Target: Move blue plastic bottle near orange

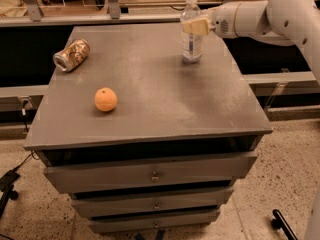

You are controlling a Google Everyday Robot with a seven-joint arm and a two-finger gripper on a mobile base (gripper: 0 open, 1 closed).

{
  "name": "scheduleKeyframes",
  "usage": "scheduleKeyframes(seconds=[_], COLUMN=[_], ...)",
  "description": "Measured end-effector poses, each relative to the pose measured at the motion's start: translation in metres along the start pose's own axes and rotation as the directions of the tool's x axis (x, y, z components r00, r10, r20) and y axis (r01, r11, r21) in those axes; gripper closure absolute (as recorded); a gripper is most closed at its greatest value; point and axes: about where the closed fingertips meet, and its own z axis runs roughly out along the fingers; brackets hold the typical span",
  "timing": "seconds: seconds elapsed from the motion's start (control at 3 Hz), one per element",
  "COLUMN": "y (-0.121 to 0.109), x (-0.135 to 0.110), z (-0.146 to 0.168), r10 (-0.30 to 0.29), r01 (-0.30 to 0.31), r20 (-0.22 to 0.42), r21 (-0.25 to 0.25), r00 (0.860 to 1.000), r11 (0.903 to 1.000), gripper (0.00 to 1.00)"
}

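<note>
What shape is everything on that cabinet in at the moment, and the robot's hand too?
blue plastic bottle: upright, cap on, back right of the top.
orange: whole, resting alone at front left.
can: crushed, lying on its side, back left.
gripper: at the bottle's upper part.
drawers: look shut.

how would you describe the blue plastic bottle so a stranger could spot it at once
On the grey cabinet top, look toward the far right edge. The blue plastic bottle stands upright there, with the gripper at its upper part. It is clear, white-capped and tallest, unlike the round orange at front left and the crushed can lying far left.
</note>
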Motion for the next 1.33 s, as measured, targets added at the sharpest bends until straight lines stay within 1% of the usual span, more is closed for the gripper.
scheduleKeyframes(seconds=[0.33,0.67,1.0,1.33], y=[0.008,0.031,0.072,0.118], x=[-0.004,-0.018,-0.038,-0.039], z=[0.005,0.007,0.012,0.011], r10=[-0.003,0.040,0.114,0.142], r01=[0.003,-0.040,-0.105,-0.124], r20=[0.007,0.067,0.141,0.126], r21=[0.011,-0.005,-0.071,-0.141], r00=[1.000,0.997,0.983,0.982], r11=[0.9999,0.9992,0.9919,0.9823], gripper=[1.00,1.00,1.00,1.00])
